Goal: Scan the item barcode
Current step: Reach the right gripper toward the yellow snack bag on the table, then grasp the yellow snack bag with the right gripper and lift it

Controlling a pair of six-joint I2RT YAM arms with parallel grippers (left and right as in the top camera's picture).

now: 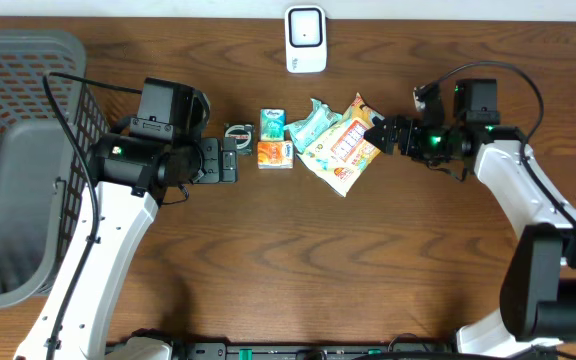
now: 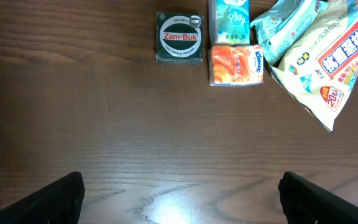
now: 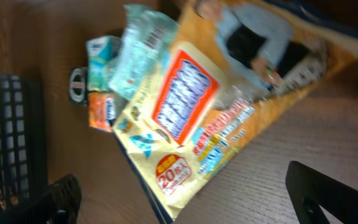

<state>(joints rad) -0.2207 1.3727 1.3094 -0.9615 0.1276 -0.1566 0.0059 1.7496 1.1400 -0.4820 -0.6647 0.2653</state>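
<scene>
Between left gripper and right gripper — both wide open, empty — crowd wet-wipe bag, tissue packs, tin.

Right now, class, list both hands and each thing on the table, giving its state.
Left hand: open, empty.
Right hand: open, at the packet's edge, gripping nothing.
Tin: closed, label up.
Green pack: lying flat.
Orange pack: lying flat.
Wipes: flat, overlapping packet.
Packet: flat, print up.
Scanner: upright, untouched.

left claw: jaws spread | right claw: jaws spread
</scene>
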